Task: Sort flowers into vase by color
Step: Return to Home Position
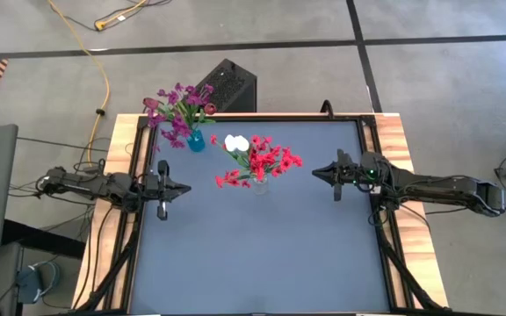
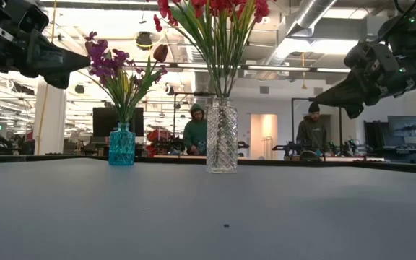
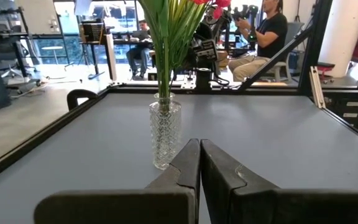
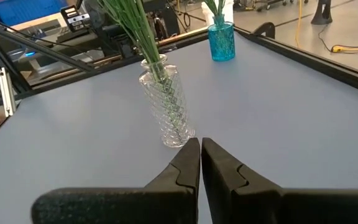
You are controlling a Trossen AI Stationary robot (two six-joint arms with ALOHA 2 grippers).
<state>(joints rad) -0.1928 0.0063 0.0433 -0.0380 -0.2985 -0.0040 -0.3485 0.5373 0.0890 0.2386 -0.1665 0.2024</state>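
Observation:
A clear cut-glass vase (image 2: 222, 137) stands upright near the table's middle and holds red flowers (image 1: 266, 161) and a white bloom (image 1: 235, 142). It also shows in the left wrist view (image 3: 165, 129) and the right wrist view (image 4: 168, 109). A blue glass vase (image 2: 121, 144) stands at the far left and holds purple-magenta flowers (image 1: 176, 110) with a dark red bloom (image 1: 209, 108). My left gripper (image 1: 188, 188) is shut and empty, in the air left of the clear vase. My right gripper (image 1: 314, 172) is shut and empty, in the air right of it.
A black frame rail (image 1: 253, 117) runs round the grey table top. A black box (image 1: 227, 86) stands on the floor beyond the far edge. People (image 2: 196, 130) sit in the room behind the table. The near half of the table top (image 1: 262, 254) lies bare.

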